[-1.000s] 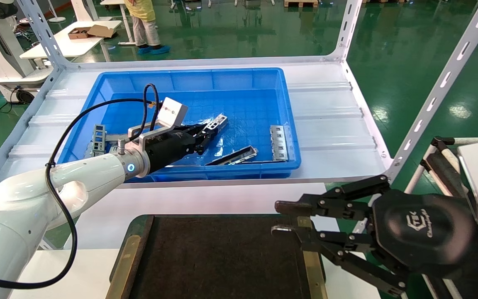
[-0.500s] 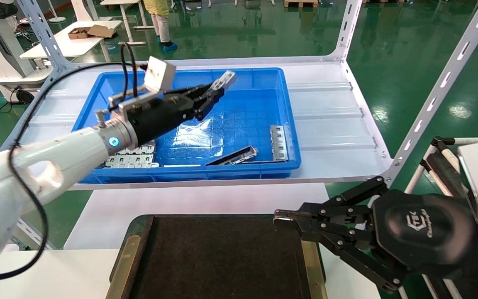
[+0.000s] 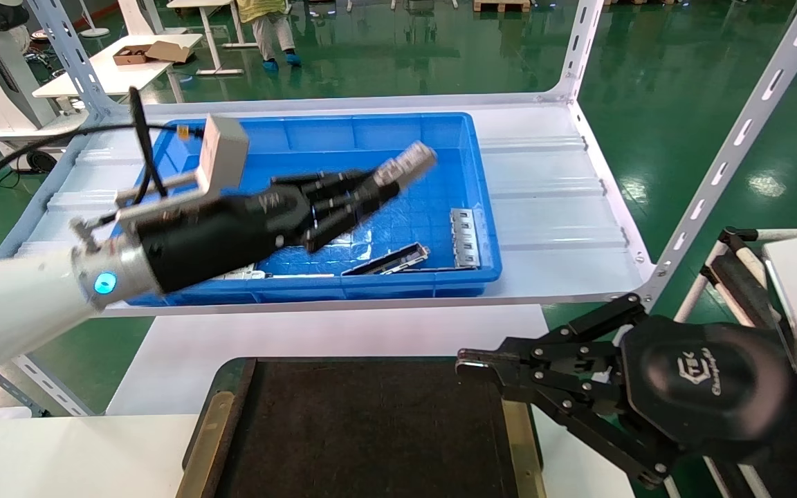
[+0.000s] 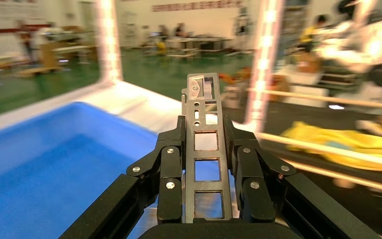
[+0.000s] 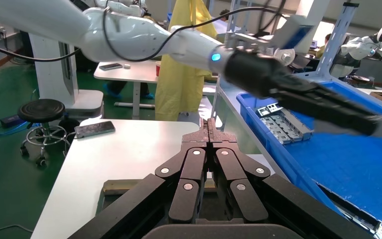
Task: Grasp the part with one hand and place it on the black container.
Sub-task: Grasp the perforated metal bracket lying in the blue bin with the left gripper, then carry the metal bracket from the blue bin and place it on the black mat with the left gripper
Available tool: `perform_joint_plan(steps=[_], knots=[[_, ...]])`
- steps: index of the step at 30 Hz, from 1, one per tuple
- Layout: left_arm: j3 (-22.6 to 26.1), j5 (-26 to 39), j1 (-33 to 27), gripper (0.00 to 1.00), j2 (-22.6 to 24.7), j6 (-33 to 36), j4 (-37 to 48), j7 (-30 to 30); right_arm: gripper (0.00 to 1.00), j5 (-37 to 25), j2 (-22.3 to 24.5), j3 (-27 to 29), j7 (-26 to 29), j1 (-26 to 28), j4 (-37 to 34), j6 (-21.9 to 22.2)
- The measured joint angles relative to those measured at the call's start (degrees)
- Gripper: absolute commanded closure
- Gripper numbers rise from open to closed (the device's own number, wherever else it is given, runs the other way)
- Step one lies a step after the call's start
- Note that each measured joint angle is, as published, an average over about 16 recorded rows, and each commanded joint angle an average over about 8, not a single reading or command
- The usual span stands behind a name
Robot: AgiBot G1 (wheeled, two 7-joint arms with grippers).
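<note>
Part in my left gripper, held in the air over the blue bin.

My left gripper (image 3: 378,187) is clamped on the part (image 4: 203,149), fingers (image 4: 169,184) pressed to both long sides, windowed face toward the wrist camera; its free end juts past the fingertips above the blue bin (image 3: 315,296). A dark trough strip (image 3: 388,260) and a slotted plate (image 3: 465,238) lie in the bin. My right gripper (image 3: 471,361) hangs pressed together at the black container (image 3: 364,429), near its right-hand strip.
</note>
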Motion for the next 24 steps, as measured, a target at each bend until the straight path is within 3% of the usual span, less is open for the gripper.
perform_joint_plan(steps=[5, 10, 24], knots=[[0.09, -1.56, 7.75, 1.00, -3.33, 1.81, -10.70, -5.82, 1.00, 0.00, 0.00, 0.00, 0.00, 0.00, 0.00, 0.00], [0.42, -1.70, 16.25, 1.00, -6.04, -1.28, -20.60, -11.96, 1.00, 0.00, 0.00, -0.01, 0.00, 0.00, 0.00, 0.00], [4.53, 8.50, 37.44, 1.00, -7.81, -29.65, -38.98, -30.36, 1.00, 0.01, 0.01, -0.02, -0.01, 0.00, 0.00, 0.01]])
